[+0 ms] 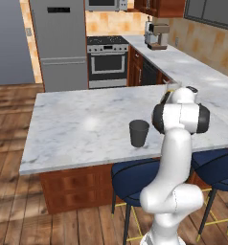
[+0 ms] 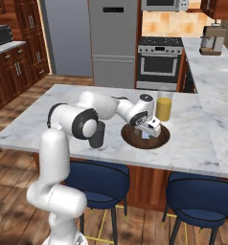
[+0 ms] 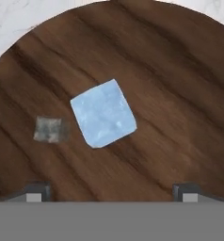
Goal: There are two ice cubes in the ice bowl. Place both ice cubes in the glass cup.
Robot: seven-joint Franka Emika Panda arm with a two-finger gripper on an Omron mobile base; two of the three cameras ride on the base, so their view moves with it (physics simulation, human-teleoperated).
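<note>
Fingers (image 3: 109, 192) spread open; ice cube (image 3: 103, 113) beyond tips, in ice bowl (image 3: 180, 94).

Pale blue ice cube (image 3: 103, 113), brown wood-grained bowl (image 3: 180, 94)

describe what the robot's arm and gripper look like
The arm is glossy white, built of rounded tubular links with dark grey to black rings at the joints. No cables show. The gripper has two small dark grey finger tips with lighter grey square pads.
</note>
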